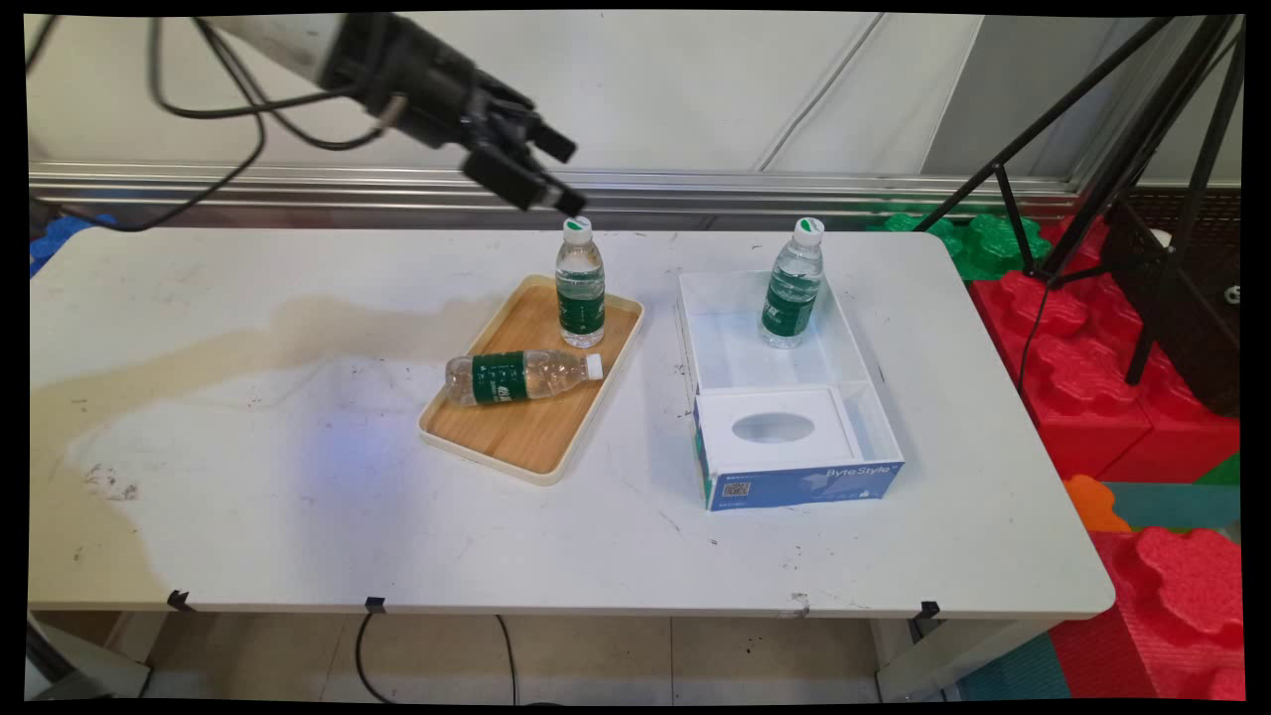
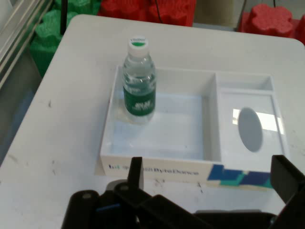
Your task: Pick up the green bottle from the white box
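The white table [image 1: 298, 477] bears a white box [image 1: 862, 343] holding one upright bottle [image 1: 791, 285], and a wooden tray [image 1: 516, 437] with a standing bottle [image 1: 580, 285] and a toppled bottle [image 1: 521, 376]. The gripper [image 1: 556, 174], fingers apart and empty, hangs high above the table, well clear of the standing bottle's cap.

End effector [image 1: 552, 177] above the tray [image 1: 516, 437].
It hangs high up, well clear of the standing bottle [image 1: 580, 288]; another bottle [image 1: 521, 376] lies beside it.

The tripod [image 1: 1122, 149] and the red foam blocks [image 1: 1142, 397] run off the main view's right edge.
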`<state>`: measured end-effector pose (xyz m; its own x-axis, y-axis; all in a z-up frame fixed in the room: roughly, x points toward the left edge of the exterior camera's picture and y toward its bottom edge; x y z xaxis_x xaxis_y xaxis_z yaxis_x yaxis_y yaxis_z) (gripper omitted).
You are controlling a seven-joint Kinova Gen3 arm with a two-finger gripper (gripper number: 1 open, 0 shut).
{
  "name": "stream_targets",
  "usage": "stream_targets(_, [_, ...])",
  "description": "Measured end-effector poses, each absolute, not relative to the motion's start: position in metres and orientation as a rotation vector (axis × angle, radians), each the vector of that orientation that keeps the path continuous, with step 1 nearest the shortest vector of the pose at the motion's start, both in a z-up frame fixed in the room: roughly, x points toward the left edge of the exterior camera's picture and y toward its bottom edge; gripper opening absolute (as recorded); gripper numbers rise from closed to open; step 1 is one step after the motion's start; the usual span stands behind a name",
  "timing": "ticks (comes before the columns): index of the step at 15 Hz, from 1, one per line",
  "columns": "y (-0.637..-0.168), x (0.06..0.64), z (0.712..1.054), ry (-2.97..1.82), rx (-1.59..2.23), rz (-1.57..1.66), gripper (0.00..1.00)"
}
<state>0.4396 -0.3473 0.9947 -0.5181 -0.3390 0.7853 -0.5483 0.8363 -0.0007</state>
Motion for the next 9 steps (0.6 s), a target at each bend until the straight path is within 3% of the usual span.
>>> stream_targets(9, [-0.427,0.371,0.948,-2.188,0.634,0.316,1.0])
